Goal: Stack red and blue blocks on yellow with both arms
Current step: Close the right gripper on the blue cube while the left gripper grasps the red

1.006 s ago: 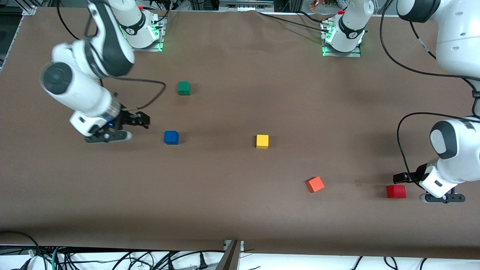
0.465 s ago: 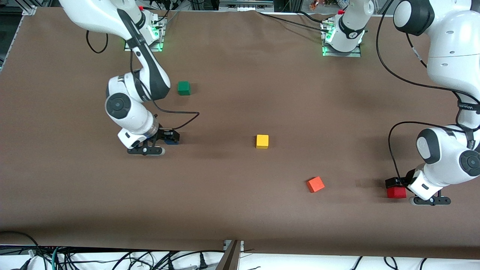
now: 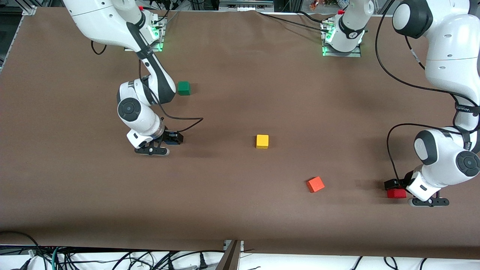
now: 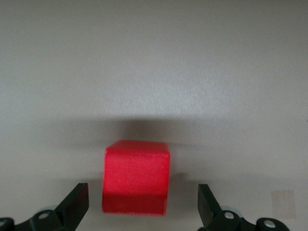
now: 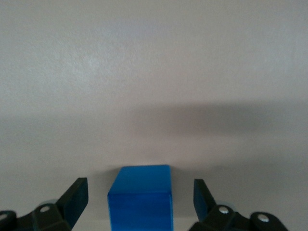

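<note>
1. The right arm [image 3: 144, 80] reaches from its base at 11 o'clock of the front view down toward 8 o'clock, wrist bent low.
2. The right gripper [image 5: 135, 204] sits low at the table, fingers [image 5: 74, 197] spread wide.
3. The left arm [image 3: 446, 75] folds down toward 4 o'clock.
4. The left gripper [image 4: 143, 207] is low too, fingers [image 4: 77, 204] apart.
</note>
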Action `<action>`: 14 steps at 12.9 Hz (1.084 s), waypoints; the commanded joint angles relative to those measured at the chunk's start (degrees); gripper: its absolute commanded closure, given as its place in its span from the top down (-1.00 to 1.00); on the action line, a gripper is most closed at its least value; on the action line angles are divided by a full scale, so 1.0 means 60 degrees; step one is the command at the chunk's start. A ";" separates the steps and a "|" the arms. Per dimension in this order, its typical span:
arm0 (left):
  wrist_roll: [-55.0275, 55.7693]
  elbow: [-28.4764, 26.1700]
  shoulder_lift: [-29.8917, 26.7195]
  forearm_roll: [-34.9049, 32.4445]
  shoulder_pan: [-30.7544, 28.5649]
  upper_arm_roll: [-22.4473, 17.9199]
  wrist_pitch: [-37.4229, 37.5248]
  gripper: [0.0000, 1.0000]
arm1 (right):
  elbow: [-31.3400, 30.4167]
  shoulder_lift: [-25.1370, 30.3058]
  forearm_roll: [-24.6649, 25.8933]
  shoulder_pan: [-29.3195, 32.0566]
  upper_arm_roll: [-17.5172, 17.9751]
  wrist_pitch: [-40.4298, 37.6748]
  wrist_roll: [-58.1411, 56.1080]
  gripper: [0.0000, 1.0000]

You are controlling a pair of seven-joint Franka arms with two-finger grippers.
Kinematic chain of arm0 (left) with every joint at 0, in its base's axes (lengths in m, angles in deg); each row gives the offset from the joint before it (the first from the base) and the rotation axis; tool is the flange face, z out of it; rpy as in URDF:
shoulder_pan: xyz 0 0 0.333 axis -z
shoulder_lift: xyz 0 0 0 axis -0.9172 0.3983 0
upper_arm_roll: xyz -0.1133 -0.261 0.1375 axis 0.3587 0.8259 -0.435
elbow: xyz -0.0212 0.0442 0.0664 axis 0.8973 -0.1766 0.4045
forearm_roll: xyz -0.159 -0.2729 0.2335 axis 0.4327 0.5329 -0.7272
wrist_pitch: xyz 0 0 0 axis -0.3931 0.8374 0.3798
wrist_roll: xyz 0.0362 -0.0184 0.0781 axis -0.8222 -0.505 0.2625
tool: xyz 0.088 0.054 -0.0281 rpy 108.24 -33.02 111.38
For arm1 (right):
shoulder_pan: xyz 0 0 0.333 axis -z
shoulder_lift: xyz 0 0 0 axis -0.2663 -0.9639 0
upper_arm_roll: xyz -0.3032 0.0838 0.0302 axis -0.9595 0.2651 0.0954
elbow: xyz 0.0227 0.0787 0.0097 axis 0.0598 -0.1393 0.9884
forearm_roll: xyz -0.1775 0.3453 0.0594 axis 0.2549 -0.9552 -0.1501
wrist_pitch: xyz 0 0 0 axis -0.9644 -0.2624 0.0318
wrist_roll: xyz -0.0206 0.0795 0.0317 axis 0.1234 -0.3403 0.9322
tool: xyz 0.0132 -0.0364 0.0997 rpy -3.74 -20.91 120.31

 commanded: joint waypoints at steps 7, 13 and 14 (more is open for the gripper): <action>0.0122 0.0436 0.0001 -0.0006 0.0089 0.0147 0.0050 -1.00 | -0.0471 0.0159 -0.0084 0.0039 0.0259 0.0306 0.0394 0.41; 0.0443 0.0378 -0.1391 -0.0006 0.2327 0.0264 0.1750 -1.00 | -0.0253 0.0421 -0.0084 0.0068 0.0244 0.0015 0.0189 -0.31; 0.0474 0.0290 -0.1494 -0.0006 0.2738 0.0453 0.1954 -1.00 | -0.0078 0.0509 -0.0070 0.0083 0.0215 -0.0320 0.0174 -0.31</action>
